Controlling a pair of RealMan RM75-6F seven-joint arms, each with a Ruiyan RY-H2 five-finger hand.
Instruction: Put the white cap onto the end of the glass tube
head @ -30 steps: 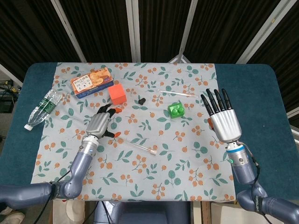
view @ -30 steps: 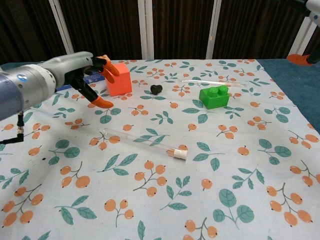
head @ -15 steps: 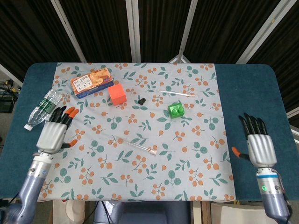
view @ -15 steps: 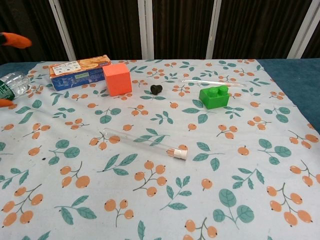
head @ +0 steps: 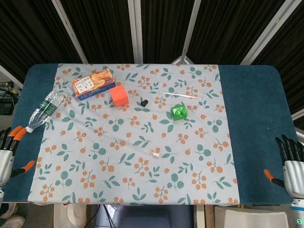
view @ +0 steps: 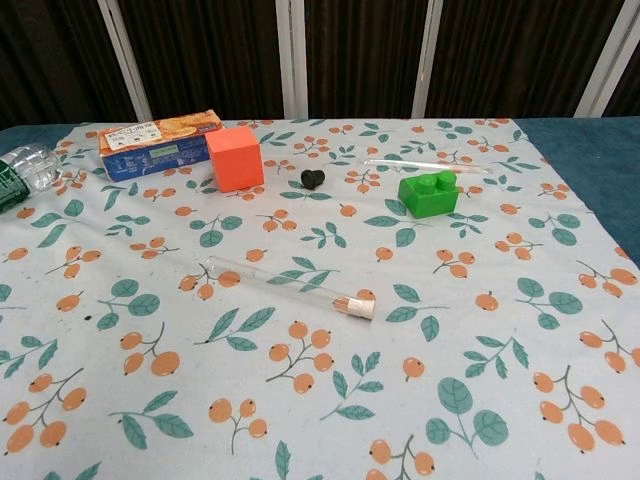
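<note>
The glass tube [head: 134,145] [view: 283,284] lies flat on the floral cloth near the middle, with the white cap [head: 156,154] [view: 366,308] sitting on its right end. In the head view my left hand [head: 6,154] hangs at the far left edge, off the table, fingers spread and holding nothing. At the bottom right corner my right hand [head: 293,164] shows in the same way, fingers apart and empty. Both hands are far from the tube. Neither hand appears in the chest view.
An orange cube [head: 119,95], a biscuit box [head: 93,83], a small black stopper [head: 144,102], a green brick [head: 178,112] and a thin clear rod [head: 180,94] lie toward the back. A plastic bottle [head: 43,111] lies at the cloth's left edge.
Both hands have drawn back to the sides, clear of the cloth. The capped tube has stayed where it was.
</note>
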